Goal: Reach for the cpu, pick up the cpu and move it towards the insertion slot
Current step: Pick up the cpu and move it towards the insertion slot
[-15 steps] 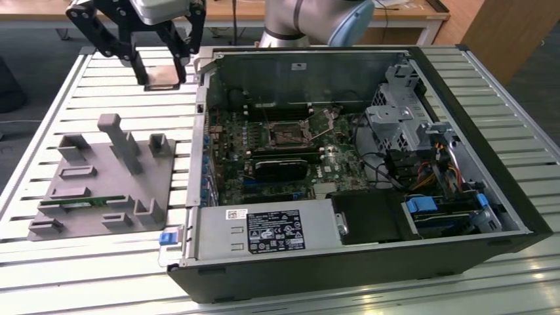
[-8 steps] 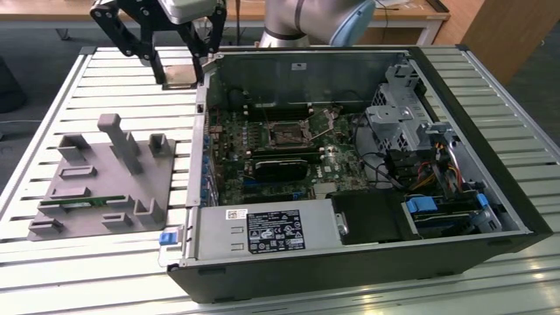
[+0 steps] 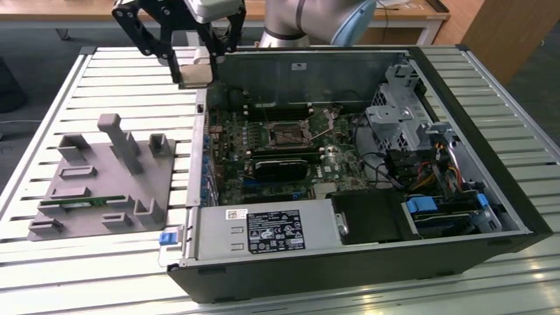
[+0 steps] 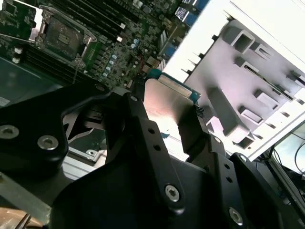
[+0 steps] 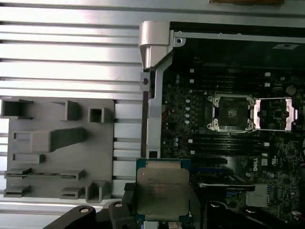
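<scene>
**Gripper carrying the cpu above the case edge**

Gripper [image 3: 194, 65], fingers closed on two opposite edges of the cpu [image 3: 196, 73], holds the chip in the air by the far left corner of the open computer case [image 3: 455, 79], at the exterior view's upper left. In both wrist views the metal lid of the chip faces the camera, its green rim held between the fingers [image 4: 193, 126]. The insertion slot [image 3: 287, 136] lies well apart, on the motherboard [image 3: 328, 164] inside the case, its silver frame swung open. Done well, this step would keep the chip level and squarely held, high enough to clear the case wall. The grey fixture tray [image 3: 83, 190] beside the case holds a green memory stick [image 3: 88, 203] in one of its slots.
</scene>
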